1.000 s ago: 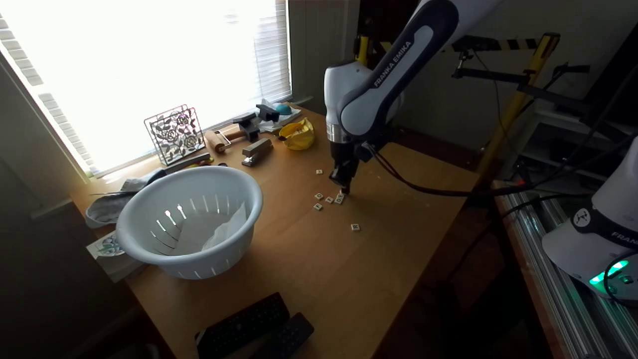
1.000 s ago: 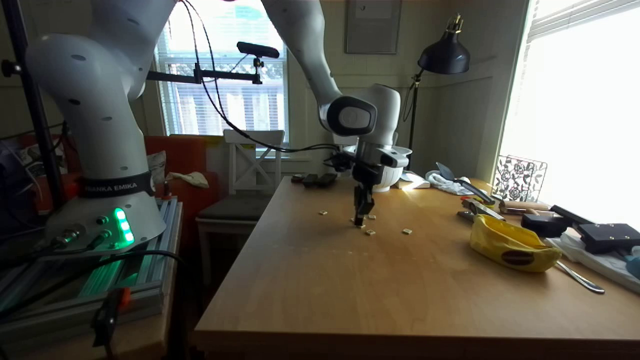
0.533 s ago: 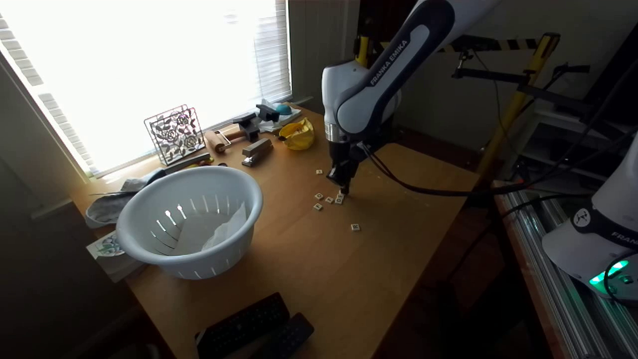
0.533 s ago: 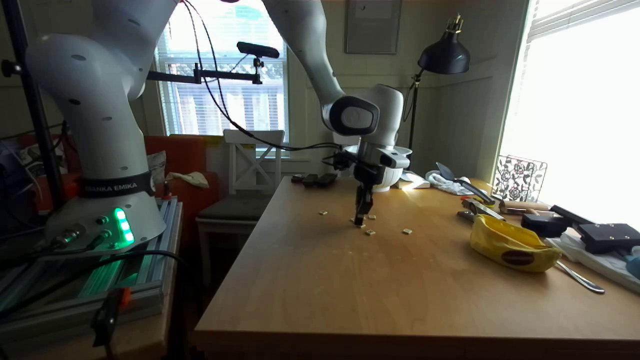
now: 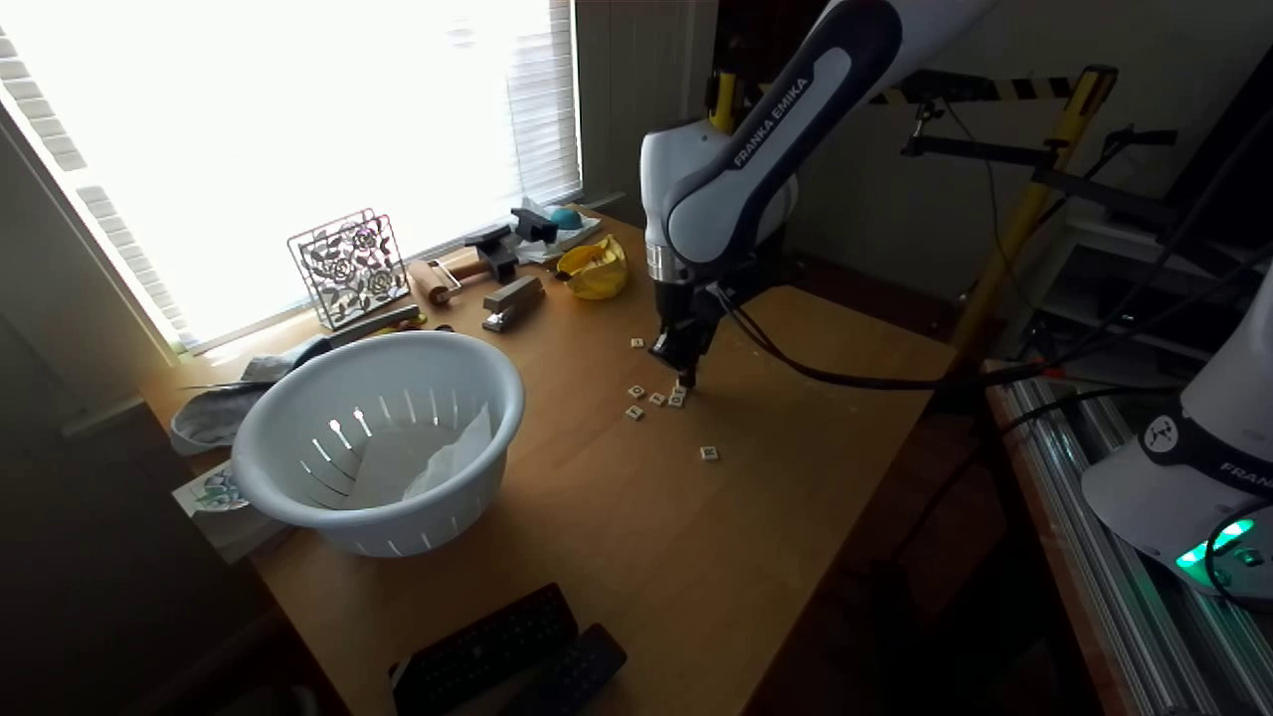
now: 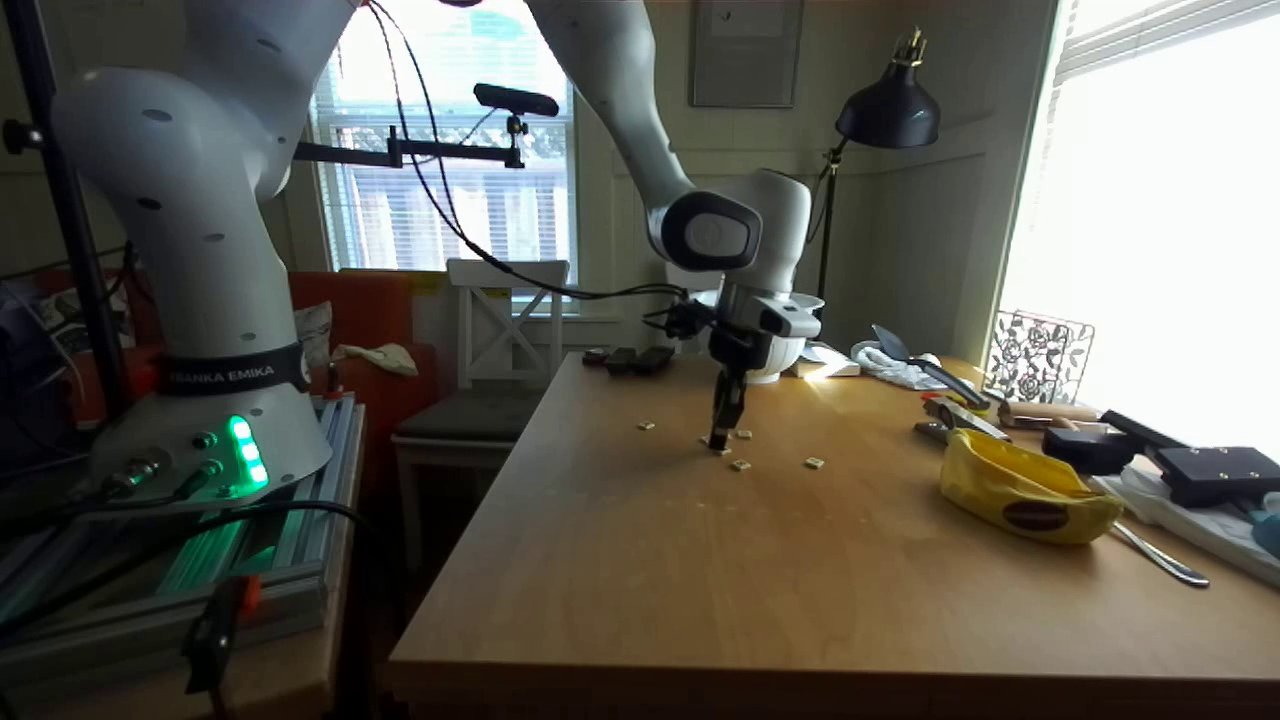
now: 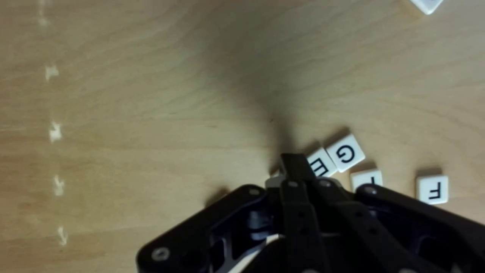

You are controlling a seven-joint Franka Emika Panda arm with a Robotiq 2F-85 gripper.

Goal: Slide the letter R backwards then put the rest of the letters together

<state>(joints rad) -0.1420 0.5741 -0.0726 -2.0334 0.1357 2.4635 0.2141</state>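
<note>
Although the gripper [image 6: 718, 441], jaws together, has only leaned slightly further, we see E [image 7: 322, 163] touching G [image 7: 345, 153], so joining looks underway, with R [image 5: 709, 453] well apart.

White arm [image 5: 701, 229], black claw [image 6: 718, 440], blurred screws [image 7: 160, 254] probably silver

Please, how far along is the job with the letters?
Likely done: the letter R lies apart from the others. In progress: the shut gripper is down by the E tile, which sits beside the G tile. To do: the F tile and other tiles lie apart from that pair.
</note>
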